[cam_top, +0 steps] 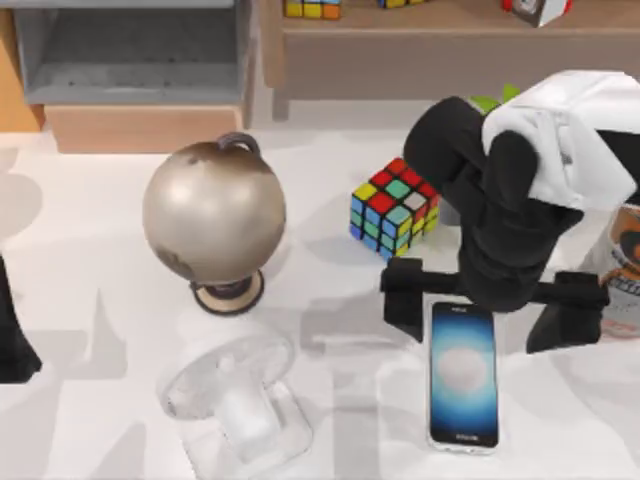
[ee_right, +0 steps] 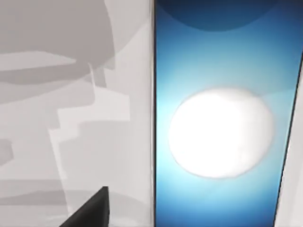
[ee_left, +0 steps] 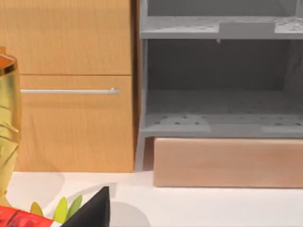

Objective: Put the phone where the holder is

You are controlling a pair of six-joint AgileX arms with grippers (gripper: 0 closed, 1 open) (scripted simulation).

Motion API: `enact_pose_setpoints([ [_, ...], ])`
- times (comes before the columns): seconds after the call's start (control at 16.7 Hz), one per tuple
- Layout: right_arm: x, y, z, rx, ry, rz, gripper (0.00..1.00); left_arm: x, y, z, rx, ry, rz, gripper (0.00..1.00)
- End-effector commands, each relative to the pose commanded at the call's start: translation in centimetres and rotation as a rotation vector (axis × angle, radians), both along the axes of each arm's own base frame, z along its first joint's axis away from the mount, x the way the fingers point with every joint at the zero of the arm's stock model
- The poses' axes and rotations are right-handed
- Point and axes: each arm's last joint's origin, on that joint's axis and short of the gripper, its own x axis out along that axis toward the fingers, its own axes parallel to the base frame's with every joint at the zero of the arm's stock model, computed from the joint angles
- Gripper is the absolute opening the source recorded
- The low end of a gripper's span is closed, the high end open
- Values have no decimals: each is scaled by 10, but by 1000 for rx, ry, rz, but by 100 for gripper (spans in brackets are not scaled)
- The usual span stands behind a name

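Note:
The phone point(cam_top: 463, 375) lies flat on the white table at front right, its screen glowing blue with a white centre. My right gripper point(cam_top: 490, 305) hovers over the phone's far end, open wide, with one finger on either side and nothing held. In the right wrist view the phone's screen point(ee_right: 222, 132) is close below, with one dark fingertip point(ee_right: 90, 210) beside it. The holder point(cam_top: 235, 400), translucent white with a round disc back, stands at front centre-left, well apart from the phone. My left arm point(cam_top: 8, 345) stays parked at the left edge, one fingertip point(ee_left: 92, 210) showing off-centre.
A silvery globe point(cam_top: 213, 210) on a round foot stands behind the holder. A Rubik's cube point(cam_top: 394, 207) sits just behind the right gripper. A can point(cam_top: 625, 275) is at the right edge. A grey shelf unit point(ee_left: 218, 85) and wooden cabinets line the back.

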Motion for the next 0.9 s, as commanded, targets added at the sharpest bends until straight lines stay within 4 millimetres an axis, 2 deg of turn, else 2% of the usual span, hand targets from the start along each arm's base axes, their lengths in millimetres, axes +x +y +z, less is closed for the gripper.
enact_pose_setpoints([
  [0.3, 1, -2, 0, 2, -2, -4, 100, 0, 0, 0, 0, 0, 0, 100],
  [0.42, 1, -1, -5, -1, 1, -2, 100, 0, 0, 0, 0, 0, 0, 100],
  [0.78, 2, 1, -63, 5, -7, 0, 100, 0, 0, 0, 0, 0, 0, 100],
  [0.9, 0, 0, -77, 1, -2, 0, 100, 0, 0, 0, 0, 0, 0, 100],
])
